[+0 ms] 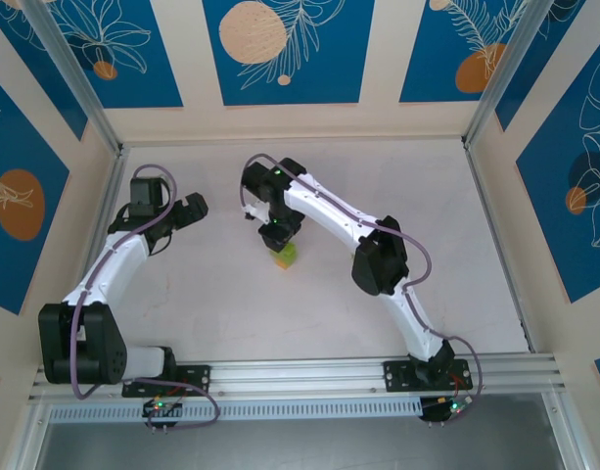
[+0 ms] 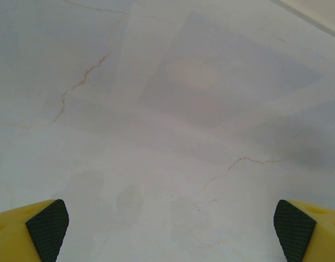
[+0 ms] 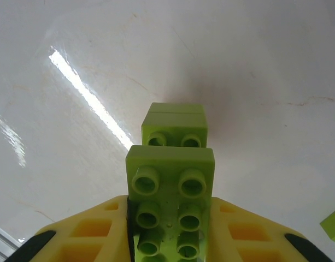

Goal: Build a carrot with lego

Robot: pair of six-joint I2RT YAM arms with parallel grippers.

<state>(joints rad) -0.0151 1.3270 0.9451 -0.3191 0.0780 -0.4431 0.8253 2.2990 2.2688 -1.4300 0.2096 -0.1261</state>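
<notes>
Alignment is what matters: an oblong lime-green brick [image 3: 170, 185] is clamped in the right hand [image 3: 170, 237], part of the part-built carrot [image 3: 174, 123], held above the bench [image 3: 74, 65]. The left hand [image 2: 167, 229] is spread wide, well off.

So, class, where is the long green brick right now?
The long green brick is clamped in the right gripper, near the middle of the table in the top view, with a smaller green block beyond its far end.
</notes>
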